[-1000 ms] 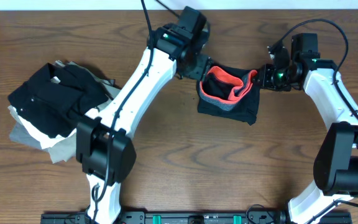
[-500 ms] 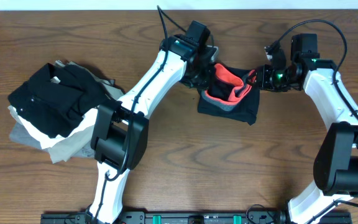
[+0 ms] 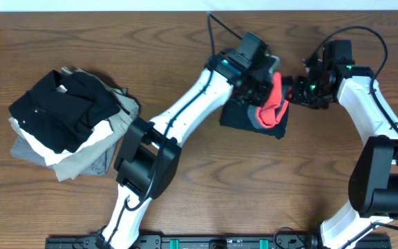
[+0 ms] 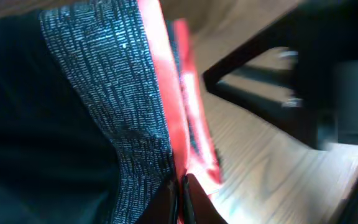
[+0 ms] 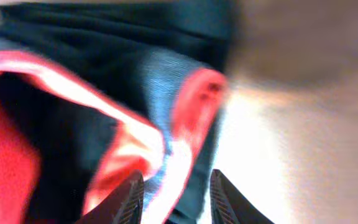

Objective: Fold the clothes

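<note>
The leggings (image 3: 239, 116) lie bunched at the far middle of the table (image 3: 206, 187). The left gripper (image 4: 180, 200) pinches their red waistband (image 3: 276, 98) tight. The right gripper (image 5: 174, 194) has fingers a bit apart (gripping? can't tell). Best pull slowly, laying the band flat.

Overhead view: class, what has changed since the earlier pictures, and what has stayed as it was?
The left gripper closed on the coral-red waistband of the leggings and swung it right, towards the right gripper. The right gripper and the heap of garments kept their places.
</note>
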